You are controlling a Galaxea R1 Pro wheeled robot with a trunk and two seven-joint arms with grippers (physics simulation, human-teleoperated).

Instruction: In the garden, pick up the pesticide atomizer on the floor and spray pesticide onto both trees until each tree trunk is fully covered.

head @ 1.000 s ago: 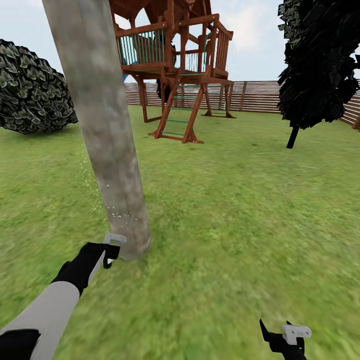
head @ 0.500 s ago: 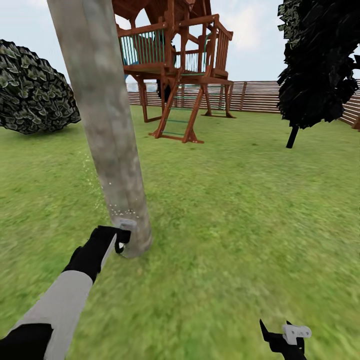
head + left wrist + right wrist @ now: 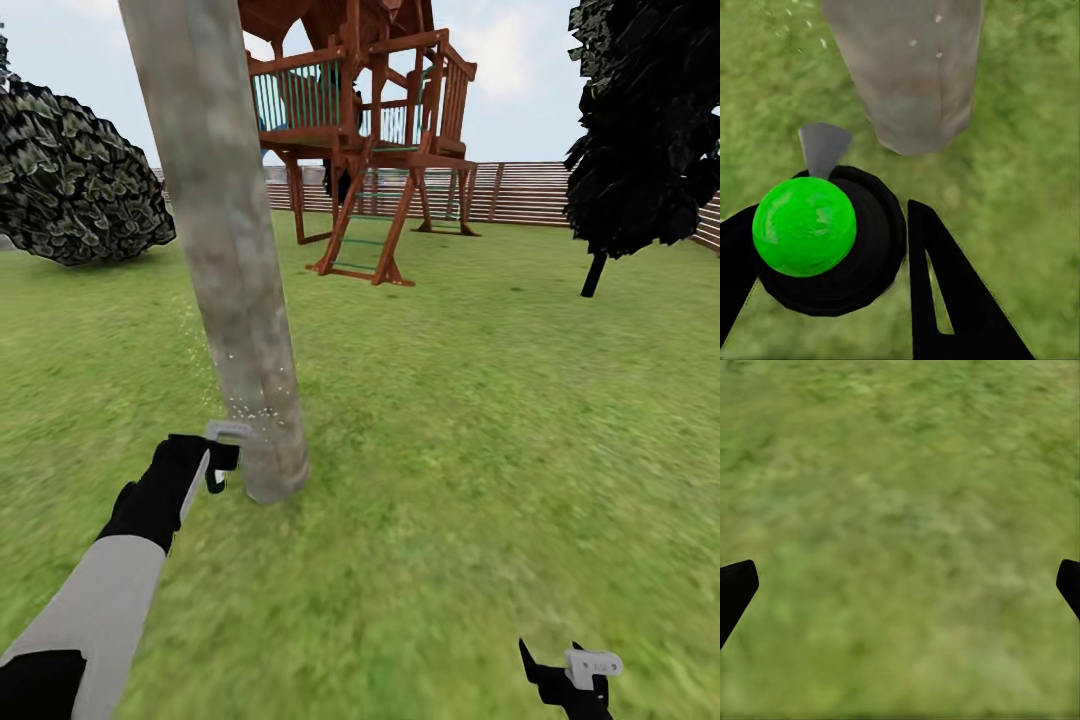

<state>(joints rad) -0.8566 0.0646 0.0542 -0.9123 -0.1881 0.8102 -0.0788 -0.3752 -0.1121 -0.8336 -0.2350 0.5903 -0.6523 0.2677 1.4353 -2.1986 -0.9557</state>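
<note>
A thick grey-brown tree trunk point(image 3: 235, 300) rises from the lawn left of centre. My left gripper point(image 3: 205, 465) is low at its base on the near left side, shut on the pesticide atomizer point(image 3: 226, 432), whose grey nozzle nearly touches the bark. White spray specks point(image 3: 250, 408) dot the trunk just above the nozzle. The left wrist view has the atomizer point(image 3: 806, 225) as a green ball in a black ring between the fingers, its grey nozzle aimed at the trunk's foot point(image 3: 911, 75). My right gripper point(image 3: 570, 675) hangs open over bare grass point(image 3: 900, 495).
A round dark bush point(image 3: 80, 180) sits at the far left. A wooden play tower point(image 3: 370, 130) stands behind the trunk, with a slat fence point(image 3: 520, 192) beyond it. A dark-leaved tree point(image 3: 645, 120) is at the far right. Open lawn lies between.
The view has shifted slightly, so the trunk sits further right. My left gripper with the atomizer has risen a little beside the trunk's base. The right gripper has not moved.
</note>
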